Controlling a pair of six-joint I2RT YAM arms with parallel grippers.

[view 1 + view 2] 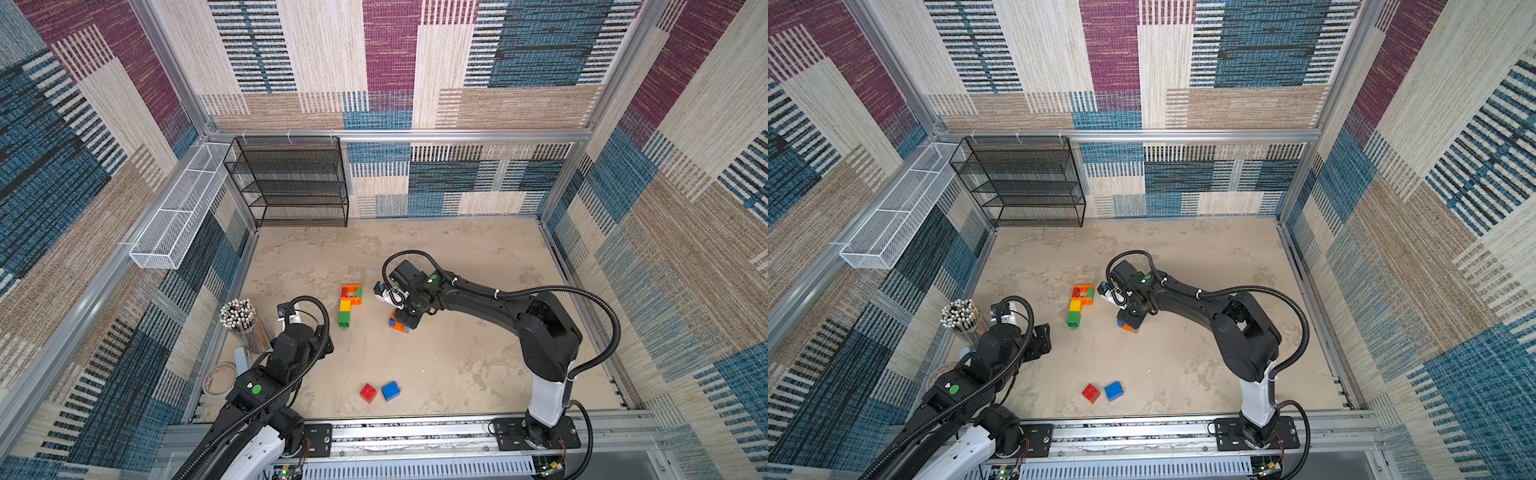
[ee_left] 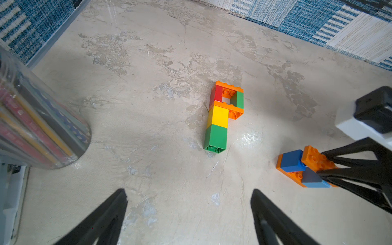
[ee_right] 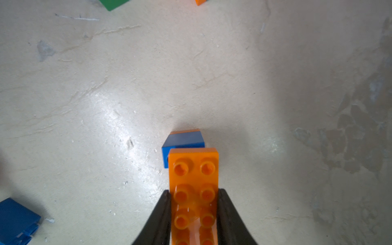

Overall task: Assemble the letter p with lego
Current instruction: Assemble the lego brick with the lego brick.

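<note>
Lego P (image 2: 220, 118) in four colours, right pincer (image 3: 194, 192) clamping orange brick (image 3: 194, 167), left pincer (image 2: 188, 191) apart.

Orange bars (image 2: 229, 86), a red square (image 2: 216, 94) and a green square (image 2: 239, 98) in the loop of the lego letter (image 1: 348, 305), yellow square (image 2: 219, 115) then a green block (image 2: 217, 136) down its stem. Orange too for the long brick (image 3: 194, 167) between black fingers (image 3: 159, 220), dark blue brick (image 2: 291, 161) and light blue brick (image 2: 314, 180) beside it, red brick (image 1: 368, 392) and blue brick (image 1: 390, 390) loose on the mottled beige table (image 1: 457, 353). Striped patchwork of blue, maroon, cream and tan on the walls (image 1: 390, 62), black mesh shelf (image 1: 291, 183), white mesh basket (image 1: 174, 224).
</note>
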